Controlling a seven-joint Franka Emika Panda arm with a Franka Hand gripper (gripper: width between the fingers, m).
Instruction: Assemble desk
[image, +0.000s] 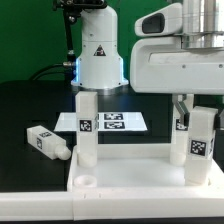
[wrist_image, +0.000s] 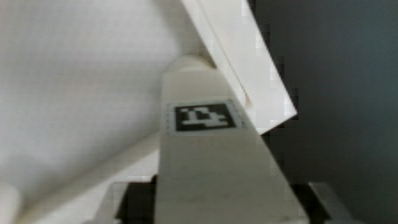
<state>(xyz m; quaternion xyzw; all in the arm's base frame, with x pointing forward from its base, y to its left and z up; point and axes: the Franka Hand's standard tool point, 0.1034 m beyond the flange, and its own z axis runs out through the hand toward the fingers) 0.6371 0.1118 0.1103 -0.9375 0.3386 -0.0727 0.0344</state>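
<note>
panel (image: 130, 186): white rimmed desk top, flat on the black table (image: 25, 110) at the near edge of the scene; in the wrist view its pale surface and raised rim fill the side next to the first right leg.
corner hole (image: 85, 183): round opening in the panel's near corner, at the exterior view's left; nothing stands in it.
first right leg (image: 201, 160): square-section white post, upright over the panel's end at the exterior view's right, tag facing the camera; in the wrist view it runs away from the camera and its far tip meets the panel's rim.
gripper (image: 195, 108): above the first right leg's top end; closing on it, the dark fingers (wrist_image: 135, 200) flanking its two sides.
second right leg (image: 181, 140): tagged post just behind the first right leg, toward the exterior view's left; upright, its foot visible on the panel.
left upright leg (image: 87, 125): stands at the panel's far corner at the exterior view's left, just beyond the corner hole, tag at mid-height.
loose leg (image: 45, 142): lies on its side on the table, beside the panel at the exterior view's left, apart from it.
marker board (image: 135, 121): thin white sheet with tags, flat on the table beyond the panel, between the upright legs.
robot base (image: 100, 55): white column at the far side, behind the marker board.
</note>
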